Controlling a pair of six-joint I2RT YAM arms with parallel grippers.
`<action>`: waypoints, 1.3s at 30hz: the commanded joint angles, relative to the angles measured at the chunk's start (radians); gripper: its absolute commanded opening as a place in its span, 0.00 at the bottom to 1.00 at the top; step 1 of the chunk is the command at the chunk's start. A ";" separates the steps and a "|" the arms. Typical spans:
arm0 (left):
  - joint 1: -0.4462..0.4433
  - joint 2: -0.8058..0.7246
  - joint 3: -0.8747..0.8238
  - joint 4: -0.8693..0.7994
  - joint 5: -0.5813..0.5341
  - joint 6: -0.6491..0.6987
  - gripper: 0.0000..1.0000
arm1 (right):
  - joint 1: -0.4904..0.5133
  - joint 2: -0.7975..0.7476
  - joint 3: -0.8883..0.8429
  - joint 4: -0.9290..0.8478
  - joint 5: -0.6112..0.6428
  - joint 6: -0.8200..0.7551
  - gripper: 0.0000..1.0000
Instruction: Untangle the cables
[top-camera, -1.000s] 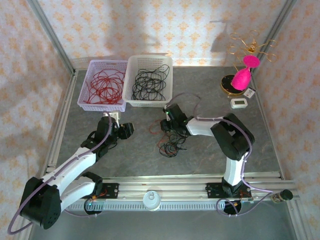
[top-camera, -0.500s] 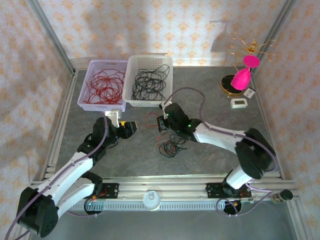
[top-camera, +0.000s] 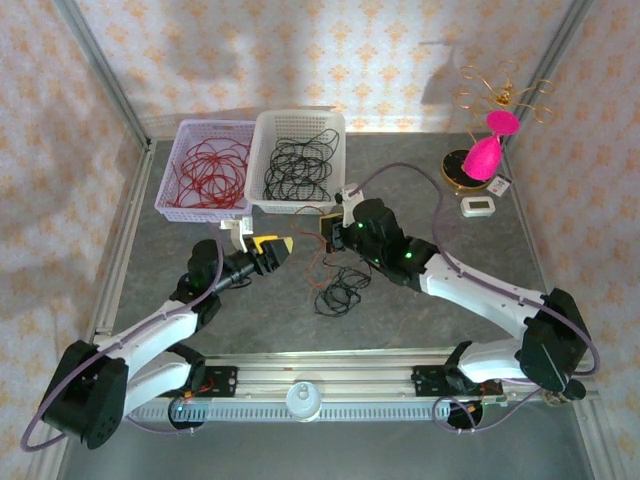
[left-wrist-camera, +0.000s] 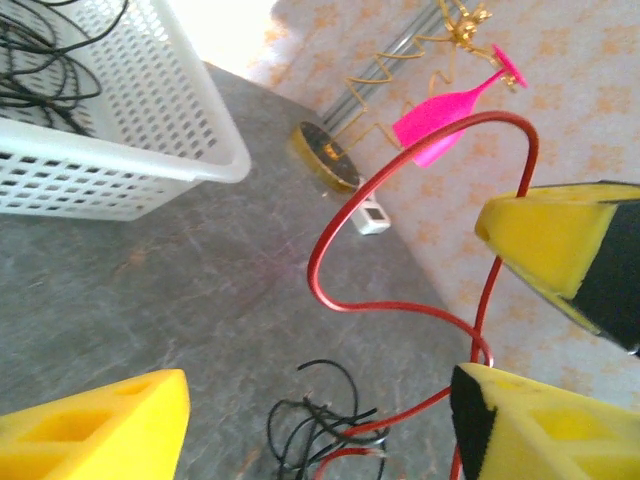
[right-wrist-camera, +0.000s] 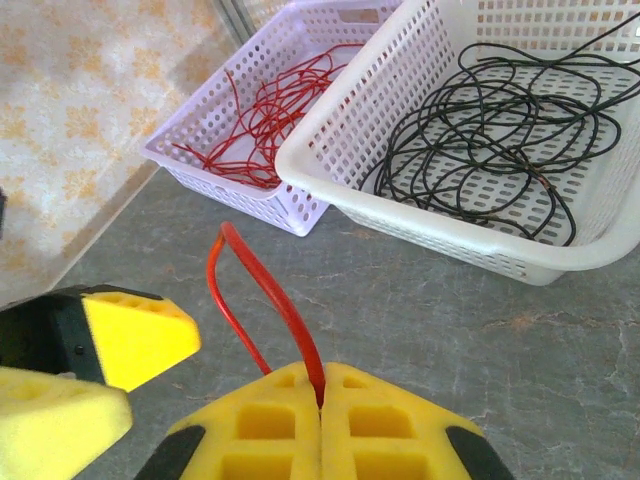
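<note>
The cables (top-camera: 340, 290) lie in a loose knot near the middle of the grey table (top-camera: 440, 200), just on the near side of the right gripper (top-camera: 333, 232). 1 red cable (right-wrist-camera: 262, 290) rises out of the knot, its long axis running near to far. It arcs up in a narrow loop that points toward the 2 baskets. The right gripper's fingers are pressed together on it. The left gripper (left-wrist-camera: 320, 390), just left of the right one, has its fingers spread wide, and the red strand curves in front of them. At the far left stand a lilac basket (top-camera: 200, 212) of red wire and a white basket (top-camera: 290, 205) of black wire. Orange-patterned wallpaper (top-camera: 300, 50) surrounds the table.
</note>
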 joint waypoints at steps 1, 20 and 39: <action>-0.014 0.025 0.020 0.154 0.047 -0.033 0.66 | 0.001 -0.029 -0.023 0.023 -0.025 0.018 0.00; -0.038 0.178 0.078 0.274 -0.066 -0.072 0.00 | 0.029 -0.049 -0.039 0.025 0.024 0.014 0.00; -0.116 -0.153 0.251 -0.538 -0.093 0.259 0.00 | 0.131 0.088 -0.044 0.190 0.423 -0.013 0.40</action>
